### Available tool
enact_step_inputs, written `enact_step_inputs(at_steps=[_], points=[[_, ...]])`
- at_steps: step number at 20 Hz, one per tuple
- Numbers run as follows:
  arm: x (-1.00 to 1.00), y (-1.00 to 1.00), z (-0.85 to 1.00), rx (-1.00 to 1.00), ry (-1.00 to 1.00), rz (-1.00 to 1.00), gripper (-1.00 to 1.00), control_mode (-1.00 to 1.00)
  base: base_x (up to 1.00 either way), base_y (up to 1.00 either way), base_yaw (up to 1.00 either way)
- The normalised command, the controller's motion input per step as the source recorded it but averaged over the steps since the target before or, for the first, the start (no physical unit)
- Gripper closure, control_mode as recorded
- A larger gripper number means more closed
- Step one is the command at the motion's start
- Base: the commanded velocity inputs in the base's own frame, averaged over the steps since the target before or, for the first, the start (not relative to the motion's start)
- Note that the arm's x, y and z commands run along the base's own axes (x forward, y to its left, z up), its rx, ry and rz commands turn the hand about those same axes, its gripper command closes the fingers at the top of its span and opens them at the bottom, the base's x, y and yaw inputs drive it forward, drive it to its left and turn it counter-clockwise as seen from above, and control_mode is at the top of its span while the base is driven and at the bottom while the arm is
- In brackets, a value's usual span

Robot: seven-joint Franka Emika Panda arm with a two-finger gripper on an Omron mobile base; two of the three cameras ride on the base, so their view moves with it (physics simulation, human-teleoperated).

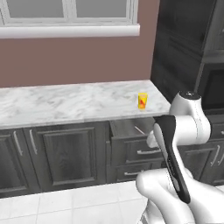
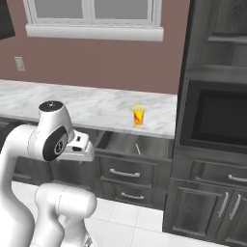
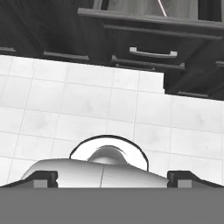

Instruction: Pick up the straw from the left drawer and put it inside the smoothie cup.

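Arm folded low, gripper [image 3: 112, 179] aimed at floor, fingers wide apart — straw [image 2: 138, 148] lies in open left drawer [image 2: 126, 144] — smoothie cup [image 2: 138, 116] on counter [image 2: 87, 108].

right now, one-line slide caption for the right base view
Straw lies in the open left drawer below the smoothie cup on the counter.

Left base view: from behind the arm's left, looking forward and down at the marble counter [image 1: 65, 103]. Right base view: same counter, from the right. Both share the smoothie cup [image 1: 142, 100] and open left drawer [image 2: 132, 144]. Hand view: faces the tiled floor [image 3: 87, 105], cabinet fronts beyond.
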Motion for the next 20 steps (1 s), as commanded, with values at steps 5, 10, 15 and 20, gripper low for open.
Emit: enact_step_inputs(at_steps=[5,10,15,20], points=[[0.0,0.0,0.0,0.0,0.0,0.0,-1.0,1.0,0.43,0.0,0.0],[0.0,0.0,0.0,0.0,0.0,0.0,-1.0,1.0,0.44,0.0,0.0],[0.0,0.0,0.0,0.0,0.0,0.0,-1.0,1.0,0.29,-0.1,0.0],[0.0,0.0,0.0,0.0,0.0,0.0,-1.0,1.0,0.15,-0.16,-0.02]])
